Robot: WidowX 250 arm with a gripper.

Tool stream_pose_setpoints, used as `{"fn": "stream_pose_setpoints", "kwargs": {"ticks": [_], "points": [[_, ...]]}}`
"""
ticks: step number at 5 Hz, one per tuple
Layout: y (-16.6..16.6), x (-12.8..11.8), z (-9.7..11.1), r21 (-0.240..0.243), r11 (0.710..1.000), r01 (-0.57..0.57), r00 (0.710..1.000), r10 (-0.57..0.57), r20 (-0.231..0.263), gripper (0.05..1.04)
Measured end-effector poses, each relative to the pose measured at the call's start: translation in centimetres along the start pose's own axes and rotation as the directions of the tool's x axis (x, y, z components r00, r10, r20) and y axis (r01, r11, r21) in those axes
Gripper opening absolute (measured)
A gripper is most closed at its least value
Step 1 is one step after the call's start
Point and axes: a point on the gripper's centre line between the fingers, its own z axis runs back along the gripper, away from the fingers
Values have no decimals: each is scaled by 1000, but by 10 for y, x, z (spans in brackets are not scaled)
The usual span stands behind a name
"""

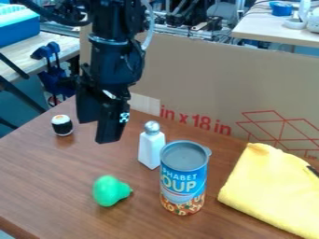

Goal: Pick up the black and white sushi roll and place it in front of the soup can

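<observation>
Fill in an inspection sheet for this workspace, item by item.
Surface: brown wood-look tabletop.
Job's things: white shaker upright beside a soup can, also upright; green pear-shaped object in front; small black-and-white roll at left.
Clutter: folded yellow cloth at right.
Gripper: black gripper above the table, fingers apart, holding nothing.
Cables: black cable and pale tube by the arm.
Surroundings: cardboard behind; blue box upper left.

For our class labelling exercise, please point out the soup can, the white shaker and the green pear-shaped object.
Soup can [183,183]: camera view, on its label.
White shaker [150,148]: camera view, middle of its body.
Green pear-shaped object [107,191]: camera view, its wide rounded part.
</observation>
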Motion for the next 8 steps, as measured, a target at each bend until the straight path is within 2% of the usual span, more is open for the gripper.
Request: {"fn": "stream_pose_setpoints", "kwargs": {"ticks": [1,2,3,4,5,6,7,8], "points": [[0,-1,-8,-17,1000,-5,1000,5,-23,1002],[41,-31,-10,-51,998,-45,999,46,21,1002],[66,-58,-11,-75,997,-28,998,32,53,1002],[87,-68,-9,-54,998,19,998,-16,58,1002],[125,-78,-26,-65,997,43,997,-39,62,1002],[155,-78,-35,-55,998,6,998,-2,69,1002],[182,-66,-45,-54,998,-37,996,41,76,1002],[200,-52,-58,-16,998,-57,994,58,95,1002]]}}
